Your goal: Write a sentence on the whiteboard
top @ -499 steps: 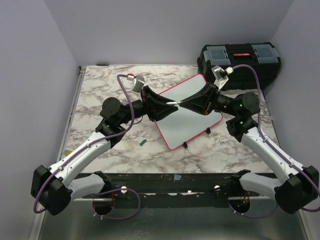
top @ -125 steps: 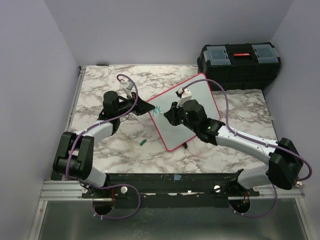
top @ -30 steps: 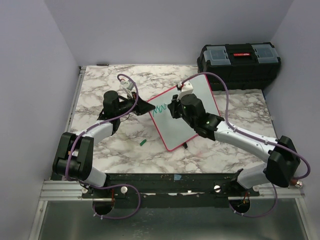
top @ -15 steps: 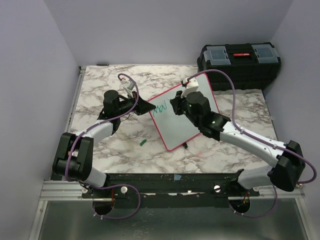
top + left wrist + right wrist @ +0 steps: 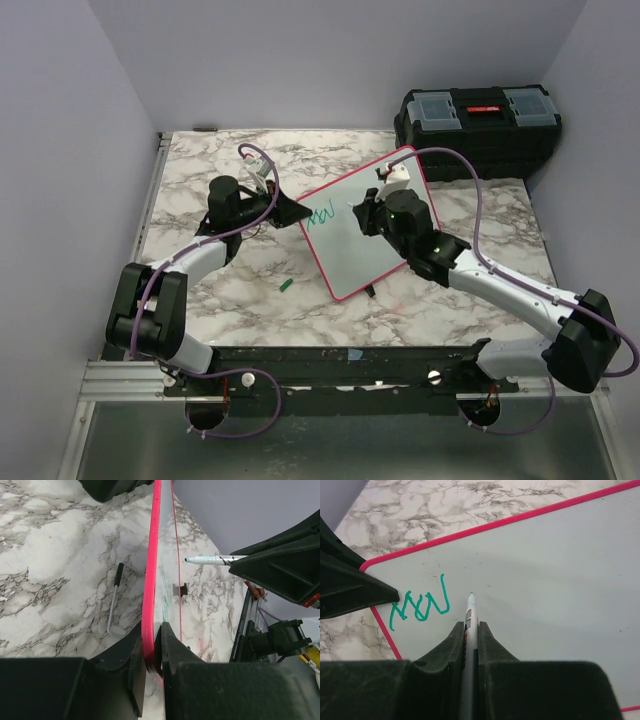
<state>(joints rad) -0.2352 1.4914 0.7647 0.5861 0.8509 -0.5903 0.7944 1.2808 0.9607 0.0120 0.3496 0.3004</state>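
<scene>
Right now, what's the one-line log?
left pincer: shut on pink-framed glossy white whiteboard | right pincer: shut on white marker | written: green scribble

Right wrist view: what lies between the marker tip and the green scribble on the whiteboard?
Bare board only: in the right wrist view a clean strip of whiteboard separates the marker tip from the green scribble.

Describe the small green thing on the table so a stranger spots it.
Start at the marble table, then the pink-framed whiteboard near its middle. Off the board's near-left edge lies a small green piece, alone on marble, unlike the green scribble on the board.
</scene>
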